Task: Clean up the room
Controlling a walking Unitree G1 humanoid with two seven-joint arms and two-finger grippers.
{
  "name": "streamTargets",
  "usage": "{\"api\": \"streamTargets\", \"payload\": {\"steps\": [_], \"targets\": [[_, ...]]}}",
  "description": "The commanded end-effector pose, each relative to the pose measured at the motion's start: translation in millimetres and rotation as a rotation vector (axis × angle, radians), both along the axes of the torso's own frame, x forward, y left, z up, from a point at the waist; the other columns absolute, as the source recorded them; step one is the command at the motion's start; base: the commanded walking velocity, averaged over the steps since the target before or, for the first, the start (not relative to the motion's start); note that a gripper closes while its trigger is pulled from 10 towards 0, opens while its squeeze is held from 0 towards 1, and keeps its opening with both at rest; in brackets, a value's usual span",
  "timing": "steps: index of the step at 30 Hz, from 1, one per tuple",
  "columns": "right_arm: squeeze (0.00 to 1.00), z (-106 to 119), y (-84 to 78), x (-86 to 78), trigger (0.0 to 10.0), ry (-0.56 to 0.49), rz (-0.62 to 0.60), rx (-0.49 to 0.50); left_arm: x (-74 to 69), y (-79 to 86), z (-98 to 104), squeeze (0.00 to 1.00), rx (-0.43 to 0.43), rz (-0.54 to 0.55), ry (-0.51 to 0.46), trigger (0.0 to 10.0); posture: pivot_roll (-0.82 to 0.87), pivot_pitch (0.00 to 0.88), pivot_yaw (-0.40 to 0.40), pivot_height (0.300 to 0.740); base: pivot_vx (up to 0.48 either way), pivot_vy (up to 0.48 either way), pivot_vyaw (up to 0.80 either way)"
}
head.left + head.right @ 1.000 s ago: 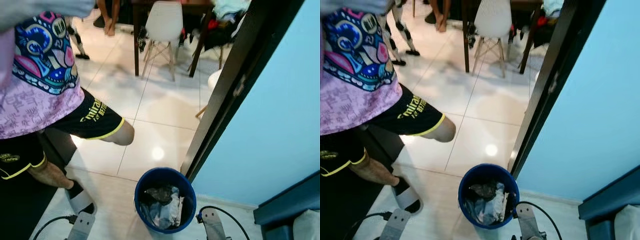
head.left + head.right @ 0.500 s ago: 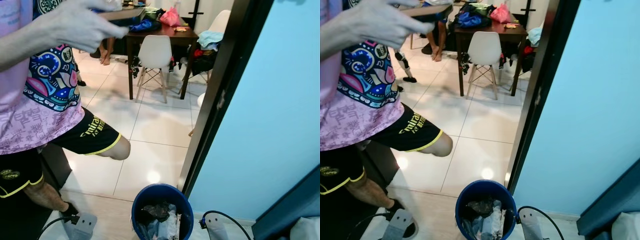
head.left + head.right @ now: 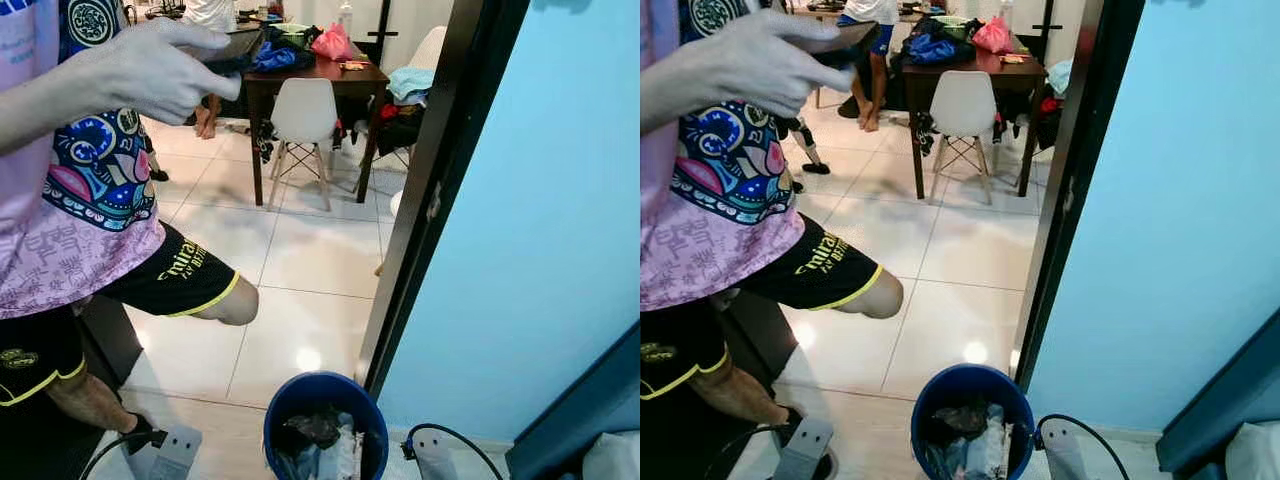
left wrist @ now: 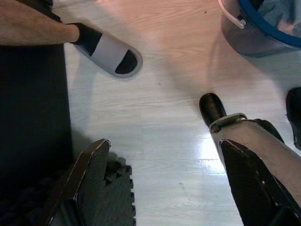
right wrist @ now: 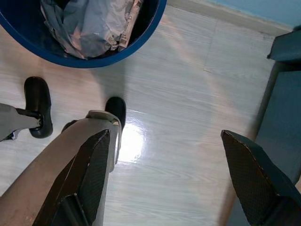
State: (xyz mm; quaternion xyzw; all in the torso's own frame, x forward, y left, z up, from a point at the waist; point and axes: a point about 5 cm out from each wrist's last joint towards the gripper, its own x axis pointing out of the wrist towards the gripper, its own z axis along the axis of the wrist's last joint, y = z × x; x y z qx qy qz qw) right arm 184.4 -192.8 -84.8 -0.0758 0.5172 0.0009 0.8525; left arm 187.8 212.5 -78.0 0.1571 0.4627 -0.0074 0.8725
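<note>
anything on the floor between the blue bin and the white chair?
Nothing. In the left eye view, bare glossy tile runs from the bin up to the chair; the person's knee sits off to the left of that stretch.

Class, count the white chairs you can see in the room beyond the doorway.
3: one white chair at the table's near side; another at its far right, partly behind the door frame; and the edge of a third beside the frame, nearer than the table. Others may be hidden.

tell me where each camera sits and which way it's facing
Eye views: on the head, facing forward and down at the round blue plastic bin and a person's hand; silver forearms at the bottom edge.
Left wrist: facing the floor past the open left gripper.
Right wrist: likewise past the open right gripper.
Both wrist views share the bin.
</note>
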Motion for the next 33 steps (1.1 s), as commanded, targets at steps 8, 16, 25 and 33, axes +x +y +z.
{"api": "streamTargets", "payload": {"steps": [8, 16, 25, 33], "targets": [[0.00, -3.1, -4.9, -8.3, 10.0, 0.016, -0.012, -0.009, -5.2, -2.4, -3.7, 0.00, -0.006, 0.010, 0.041, 10.0, -0.07, 0.000, -0.013, 0.719, -0.061, 0.000, 0.00], [0.00, -2.8, -4.9, -7.7, 10.0, 0.010, -0.011, -0.009, -6.4, -3.0, -4.4, 0.00, -0.011, 0.026, 0.045, 10.0, -0.07, 0.000, -0.015, 0.719, -0.319, 0.000, 0.00], [0.00, 0.6, -2.1, 0.5, 10.0, -0.008, 0.002, -0.010, -8.5, -4.7, -5.7, 0.00, -0.012, 0.023, 0.051, 10.0, -0.06, 0.000, -0.022, 0.719, -0.339, 0.000, 0.00], [0.00, 0.6, -2.2, 0.4, 10.0, -0.004, 0.011, -0.014, -12.4, -5.2, -7.6, 0.00, -0.015, 0.022, 0.060, 10.0, -0.06, 0.016, -0.023, 0.719, -0.360, 0.000, 0.00]]}}
